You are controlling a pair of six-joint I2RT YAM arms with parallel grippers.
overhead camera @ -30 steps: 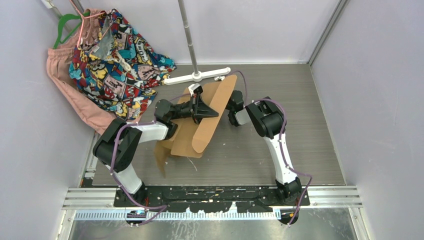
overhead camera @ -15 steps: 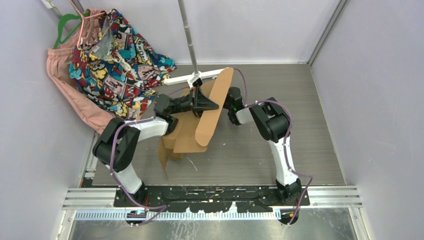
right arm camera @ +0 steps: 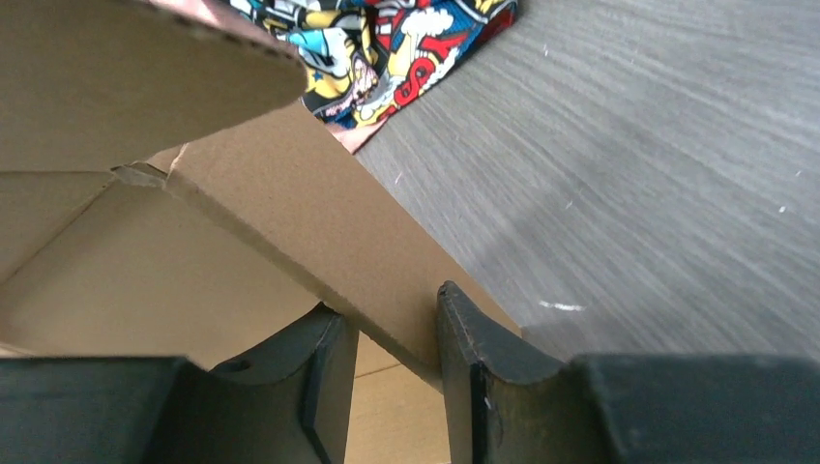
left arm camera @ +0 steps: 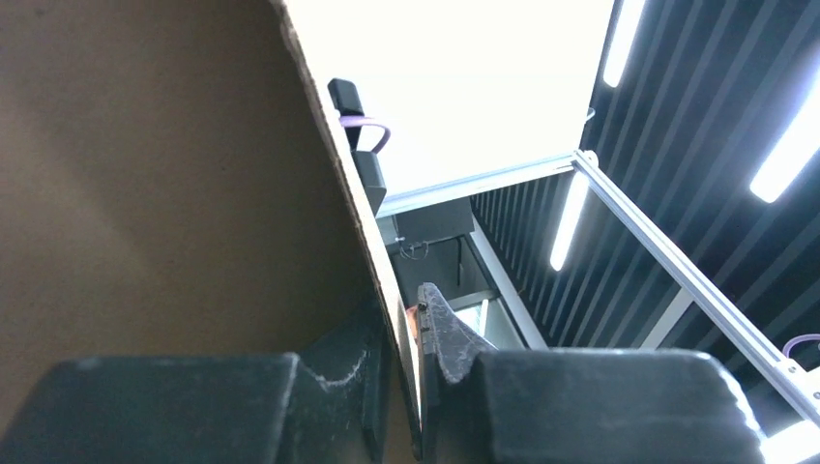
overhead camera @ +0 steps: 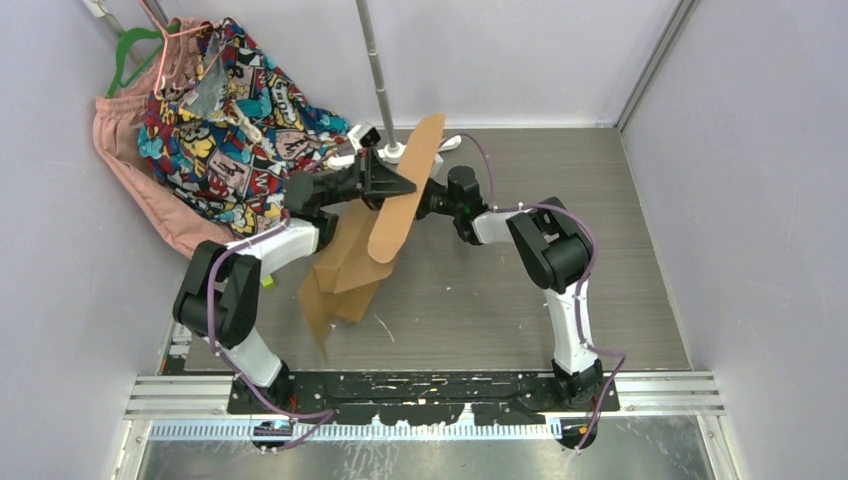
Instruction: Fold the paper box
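Far left, a comic-print cloth (overhead camera: 235, 120) hangs over a pink garment (overhead camera: 140, 200). A pole (overhead camera: 372, 60) stands just behind the paper box (overhead camera: 350, 265). The box is left of centre, held up and tilted, with its long flap raised. Both arms reach far. The left gripper (left arm camera: 401, 353) pinches a flap edge. The right gripper (right arm camera: 392, 338) pinches a panel from the right.

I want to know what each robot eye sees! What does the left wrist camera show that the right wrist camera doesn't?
Only the left wrist camera looks up: long ceiling lights and a metal frame bar. Only the right wrist camera looks down: the grey table and a colourful cartoon cloth. Both show the brown paper box pinched between black fingers, the left fingers and the right fingers.
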